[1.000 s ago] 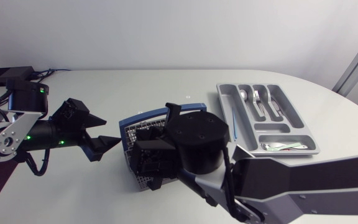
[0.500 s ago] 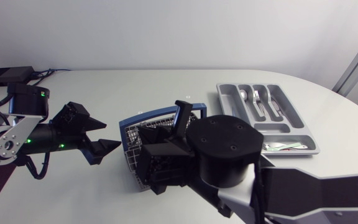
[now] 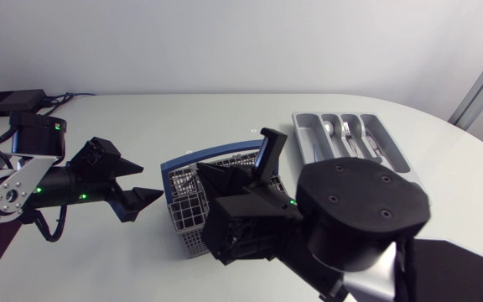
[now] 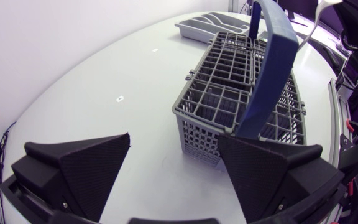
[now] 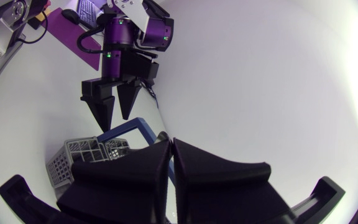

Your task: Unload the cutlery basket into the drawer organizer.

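Note:
The grey wire cutlery basket with its blue handle stands mid-table. My left gripper is open just left of it, nothing between its fingers. From the left wrist, the basket lies just ahead of the open gripper, and its handle arches over it. My right gripper is raised above the basket, shut. Its fingers press together in the right wrist view; whether they hold anything I cannot tell. The grey drawer organizer at the right holds some cutlery and is partly hidden by my right arm.
A black box with cables sits at the table's back left corner. The bulk of my right arm fills the near right and hides the table there. Bare tabletop stretches behind the basket.
My right arm has risen and swung right, lifting its shut gripper up out of the basket and covering more of the organizer. The left arm has barely moved.

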